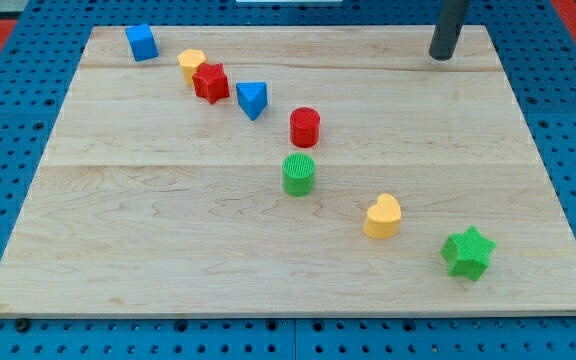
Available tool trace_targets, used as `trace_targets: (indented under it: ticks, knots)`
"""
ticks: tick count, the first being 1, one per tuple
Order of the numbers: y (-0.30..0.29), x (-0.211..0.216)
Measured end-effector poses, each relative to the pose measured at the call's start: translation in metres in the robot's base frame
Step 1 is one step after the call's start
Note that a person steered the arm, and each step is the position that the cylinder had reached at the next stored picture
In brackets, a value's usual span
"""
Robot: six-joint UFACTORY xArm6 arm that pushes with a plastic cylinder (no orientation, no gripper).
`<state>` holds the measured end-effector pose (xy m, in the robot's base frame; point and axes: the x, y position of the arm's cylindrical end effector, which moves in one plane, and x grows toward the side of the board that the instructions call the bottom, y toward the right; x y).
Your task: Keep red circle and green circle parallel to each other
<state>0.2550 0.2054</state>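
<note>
I am seeing my tip point(440, 57) resting near the board's point(168, 240) top right corner, well apart from every block. There are no jaws on this rod, so nothing is being grasped.

The red circle point(305, 127) is standing upright just above the board's centre, and the green circle point(299, 174) is standing upright just below it, slightly toward the view's left, near but not touching. Both are short cylinders with their long axes pointing up (no sideways heading can be read from round tops).

The other blocks are lying along a diagonal: blue cube point(141, 42), yellow block point(191, 64) touching the red star point(210, 82), blue triangle point(252, 99), yellow heart point(382, 216), green star point(467, 252).
</note>
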Motion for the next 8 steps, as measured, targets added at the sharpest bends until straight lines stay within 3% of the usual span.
trace_targets:
  ticks: [5, 8]
  knots:
    - [0.039, 0.0]
    - [0.051, 0.052]
